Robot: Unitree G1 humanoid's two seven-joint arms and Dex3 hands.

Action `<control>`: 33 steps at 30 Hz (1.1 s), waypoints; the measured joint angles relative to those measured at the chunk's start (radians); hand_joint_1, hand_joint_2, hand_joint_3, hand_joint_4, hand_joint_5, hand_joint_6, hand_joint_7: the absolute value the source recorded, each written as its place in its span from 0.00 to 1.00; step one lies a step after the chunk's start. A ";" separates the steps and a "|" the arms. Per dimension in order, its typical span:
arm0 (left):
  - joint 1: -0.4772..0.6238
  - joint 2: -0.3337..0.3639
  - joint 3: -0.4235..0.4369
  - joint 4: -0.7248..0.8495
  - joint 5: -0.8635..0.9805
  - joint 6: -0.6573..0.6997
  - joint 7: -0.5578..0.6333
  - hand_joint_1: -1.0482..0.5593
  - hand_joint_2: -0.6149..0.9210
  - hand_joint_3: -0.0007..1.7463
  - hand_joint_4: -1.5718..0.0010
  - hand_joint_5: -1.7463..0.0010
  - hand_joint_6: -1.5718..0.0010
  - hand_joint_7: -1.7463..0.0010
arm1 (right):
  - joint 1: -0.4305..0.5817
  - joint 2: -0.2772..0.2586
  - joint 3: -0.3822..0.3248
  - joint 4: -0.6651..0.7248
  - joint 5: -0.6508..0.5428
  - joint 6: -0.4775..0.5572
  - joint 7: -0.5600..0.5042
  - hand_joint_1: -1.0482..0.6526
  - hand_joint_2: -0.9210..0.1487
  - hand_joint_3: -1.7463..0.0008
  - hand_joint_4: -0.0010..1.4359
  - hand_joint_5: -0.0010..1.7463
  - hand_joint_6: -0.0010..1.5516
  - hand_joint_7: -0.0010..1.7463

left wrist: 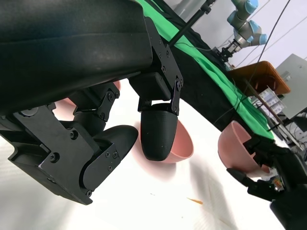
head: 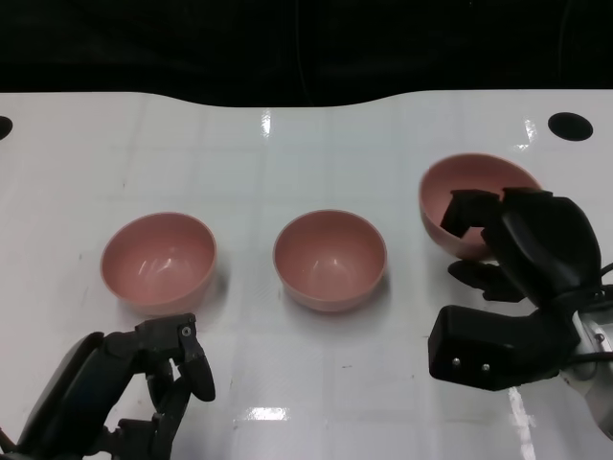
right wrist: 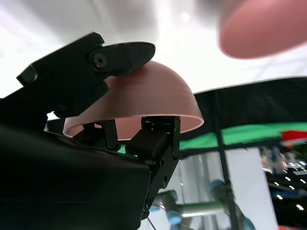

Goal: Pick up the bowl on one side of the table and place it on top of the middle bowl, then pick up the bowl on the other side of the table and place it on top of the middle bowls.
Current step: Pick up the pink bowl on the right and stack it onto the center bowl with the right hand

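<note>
Head view, worktop [head: 287, 172]: white and glossy, with three pink bowls in a row.
Head view, left bowl [head: 159, 261]: stands upright on the worktop, near the left robot hand [head: 144, 383], not touched.
Head view, middle bowl [head: 330, 259]: upright, alone, nothing stacked in it.
Head view, right bowl [head: 469, 201]: tilted toward the camera, pinched at its rim by the right robot hand [head: 522, 259].
Left wrist view, left robot hand [left wrist: 96, 120]: fingers shut, holding nothing; the middle bowl [left wrist: 180, 143] shows behind a fingertip.
Right wrist view, right bowl [right wrist: 144, 100]: clamped between fingers outside and inside; a blurred pink shape beyond [right wrist: 264, 28] is perhaps the middle bowl.
</note>
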 measured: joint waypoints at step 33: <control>0.042 0.000 -0.016 -0.047 0.046 0.002 0.007 0.59 0.63 0.83 0.46 0.03 0.50 0.16 | -0.068 0.196 0.132 -0.035 -0.025 -0.075 0.059 0.51 0.62 0.26 0.68 1.00 0.52 0.89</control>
